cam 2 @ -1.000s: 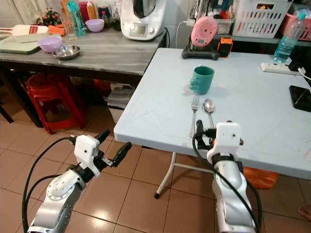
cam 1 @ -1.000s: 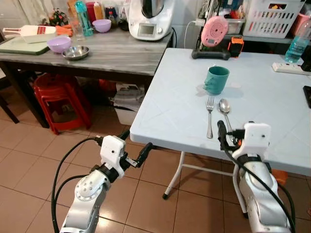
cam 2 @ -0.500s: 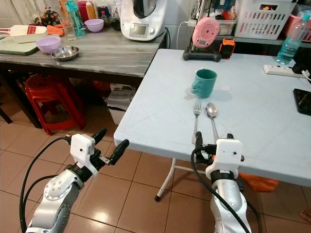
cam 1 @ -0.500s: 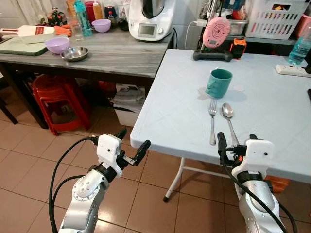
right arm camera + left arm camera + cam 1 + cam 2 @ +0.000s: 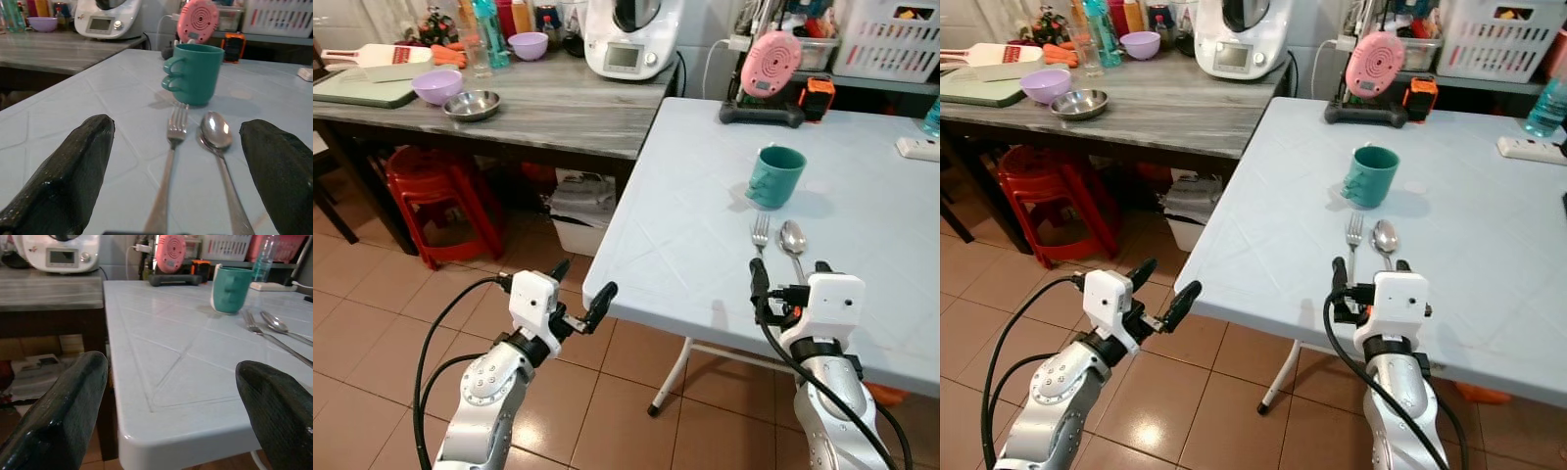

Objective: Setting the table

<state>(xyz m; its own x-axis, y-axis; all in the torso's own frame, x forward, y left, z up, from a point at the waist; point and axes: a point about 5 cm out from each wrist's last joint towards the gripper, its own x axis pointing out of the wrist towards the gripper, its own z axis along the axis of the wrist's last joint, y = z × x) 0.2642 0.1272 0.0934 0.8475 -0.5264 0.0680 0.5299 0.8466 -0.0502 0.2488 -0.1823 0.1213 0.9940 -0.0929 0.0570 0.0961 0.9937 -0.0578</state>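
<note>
The right hand [image 5: 1366, 277] hovers at the near edge of the white counter [image 5: 1263, 225], its two black fingers [image 5: 73, 171] spread wide with nothing between them — the fork [image 5: 168, 161] and spoon [image 5: 220, 147] lie side by side on the counter straight ahead of it, handles toward the hand. Just beyond their heads stands a teal mug [image 5: 1371, 176], upright, its handle turned to the robot's left.

The left hand [image 5: 582, 289] is held off the counter's near left corner, over the tiled floor [image 5: 372, 323] — its fingers [image 5: 58, 416] also spread and empty.

Further back on the counter sit a pink round device [image 5: 1375, 64] and an orange gadget [image 5: 1418, 98]. To the left, a grey wooden counter [image 5: 1165, 108] carries a steel bowl [image 5: 1078, 103], a purple bowl [image 5: 1045, 85] and a white kitchen machine [image 5: 1239, 39], with red stools [image 5: 1048, 201] underneath.
</note>
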